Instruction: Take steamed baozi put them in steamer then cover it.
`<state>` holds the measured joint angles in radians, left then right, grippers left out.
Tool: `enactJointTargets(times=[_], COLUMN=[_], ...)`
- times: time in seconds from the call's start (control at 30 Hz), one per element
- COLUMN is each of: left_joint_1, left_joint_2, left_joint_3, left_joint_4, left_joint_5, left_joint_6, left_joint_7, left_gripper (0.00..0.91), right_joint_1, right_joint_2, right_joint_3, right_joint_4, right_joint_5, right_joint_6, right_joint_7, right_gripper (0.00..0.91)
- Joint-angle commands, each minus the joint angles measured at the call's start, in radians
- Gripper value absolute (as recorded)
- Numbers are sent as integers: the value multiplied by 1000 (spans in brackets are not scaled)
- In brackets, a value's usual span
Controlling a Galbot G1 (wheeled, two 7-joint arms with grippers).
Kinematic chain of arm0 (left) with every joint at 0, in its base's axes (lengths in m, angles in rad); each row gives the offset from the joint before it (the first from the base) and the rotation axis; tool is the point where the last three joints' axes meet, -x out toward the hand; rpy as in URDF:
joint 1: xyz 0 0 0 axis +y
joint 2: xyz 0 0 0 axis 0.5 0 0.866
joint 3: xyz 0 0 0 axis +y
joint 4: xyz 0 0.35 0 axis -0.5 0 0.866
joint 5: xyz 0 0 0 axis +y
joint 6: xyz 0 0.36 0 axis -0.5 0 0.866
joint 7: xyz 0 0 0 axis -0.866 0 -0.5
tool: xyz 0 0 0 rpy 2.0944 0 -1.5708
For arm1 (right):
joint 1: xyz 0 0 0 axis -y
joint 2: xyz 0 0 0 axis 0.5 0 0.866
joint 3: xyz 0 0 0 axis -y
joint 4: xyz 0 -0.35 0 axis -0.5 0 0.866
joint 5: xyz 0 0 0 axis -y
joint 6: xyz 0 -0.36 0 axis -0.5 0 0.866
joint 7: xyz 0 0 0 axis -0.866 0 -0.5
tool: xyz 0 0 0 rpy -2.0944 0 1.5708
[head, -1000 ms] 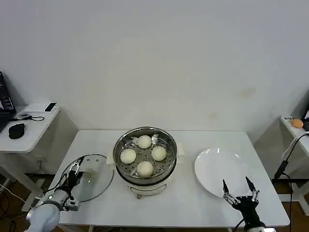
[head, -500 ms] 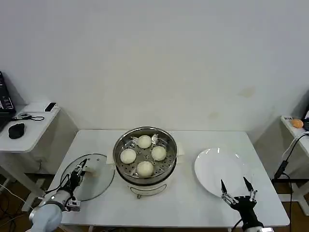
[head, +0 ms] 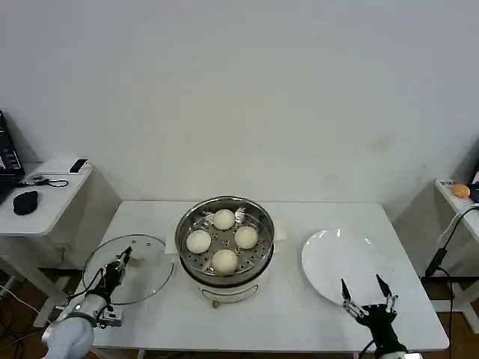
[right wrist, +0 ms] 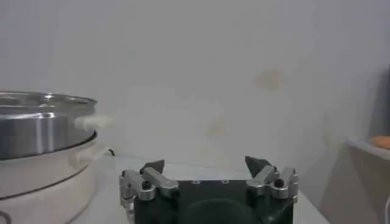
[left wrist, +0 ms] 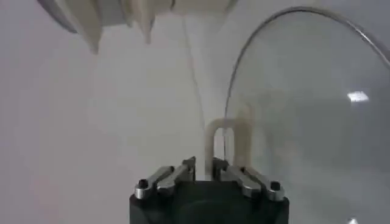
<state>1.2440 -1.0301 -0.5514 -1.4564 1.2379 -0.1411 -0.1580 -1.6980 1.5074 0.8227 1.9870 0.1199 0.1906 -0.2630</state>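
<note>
- The left gripper [head: 116, 267] has its jaws squeezed on the white handle [left wrist: 226, 148] of the round clear glass lid [head: 131, 268], near the tabletop's left edge.
- The right gripper [head: 367, 295], jaws apart, waits by the flat white plate [head: 337, 262].
- Four round cream-white steamed baozi [head: 224, 240] sit in the shiny steel steamer [head: 224, 250], mid-table.
- Covering comes next: carry the lid over and set it down flat.

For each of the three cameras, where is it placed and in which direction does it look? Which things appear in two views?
Head view: high on the robot, facing forward and down at the table; both grippers show at the near edge.
Left wrist view: on the left arm, facing the glass lid; the left gripper is shut on the lid's handle.
Right wrist view: on the right arm, low, facing the wall; the right gripper is open.
Shared: the steamer in head and right wrist views.
</note>
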Motion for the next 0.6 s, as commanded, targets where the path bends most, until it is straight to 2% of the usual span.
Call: enactJointTargets(times=[0.03, 0.33, 0.6], left_joint_1=[55, 171, 201], left_joint_2=[-22, -18, 6], left_joint_3=[-81, -227, -260], left_joint_4=[-103, -385, -476], left_joint_5=[-16, -49, -155], left_joint_6=[63, 210, 269], left_joint_7=[-30, 99, 185], left_gripper=[0, 0, 0], right_joint_1=[2, 4, -2], right_joint_2=[-3, -11, -12], right_joint_3=[-5, -13, -23], right_joint_4=[-1, -2, 2], right_joint_5=[-1, 0, -31], right_joint_6=[1, -2, 4], right_joint_7=[-1, 2, 0], right_gripper=[907, 907, 907])
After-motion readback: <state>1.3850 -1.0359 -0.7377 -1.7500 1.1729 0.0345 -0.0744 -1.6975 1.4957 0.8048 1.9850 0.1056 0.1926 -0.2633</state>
